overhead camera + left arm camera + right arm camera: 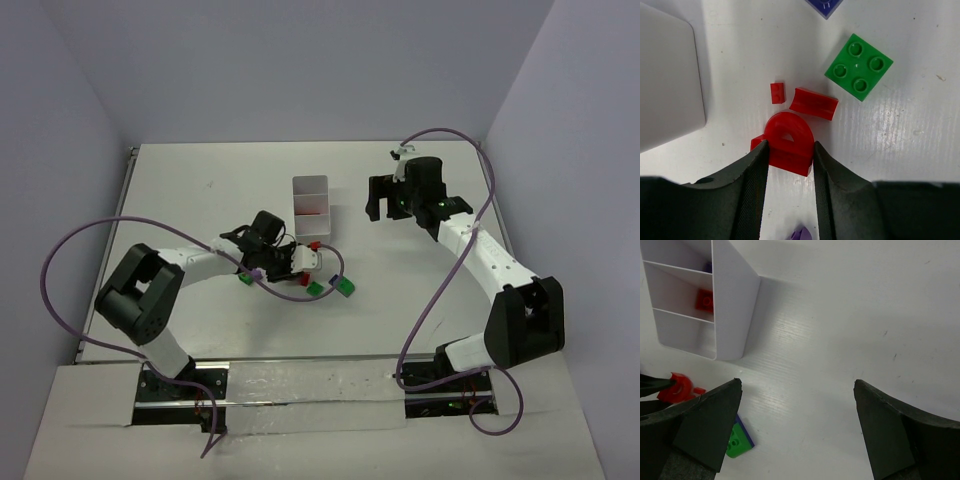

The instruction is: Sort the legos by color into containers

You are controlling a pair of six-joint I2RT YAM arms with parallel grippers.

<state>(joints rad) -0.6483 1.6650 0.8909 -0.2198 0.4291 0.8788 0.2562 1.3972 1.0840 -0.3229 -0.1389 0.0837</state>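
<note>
My left gripper (789, 150) is shut on a red arch-shaped lego (788, 136), low at the table, just near of the white three-compartment tray (311, 183). The tray's side (667, 85) shows at the left of the left wrist view. Two small red legos (813, 103) lie just past the arch, with a green square lego (859, 67) and a dark blue one (825, 4) beyond. A purple lego (801, 234) lies under the fingers. My right gripper (797, 385) is open and empty, right of the tray (730, 305). The tray's middle compartment holds a red lego (704, 299).
A green lego on a dark blue one (737, 440) lies near the right gripper's left finger. More green legos (314, 288) lie on the table near the left gripper (305, 262). Purple cables loop beside both arms. Walls close in the table at the back and sides.
</note>
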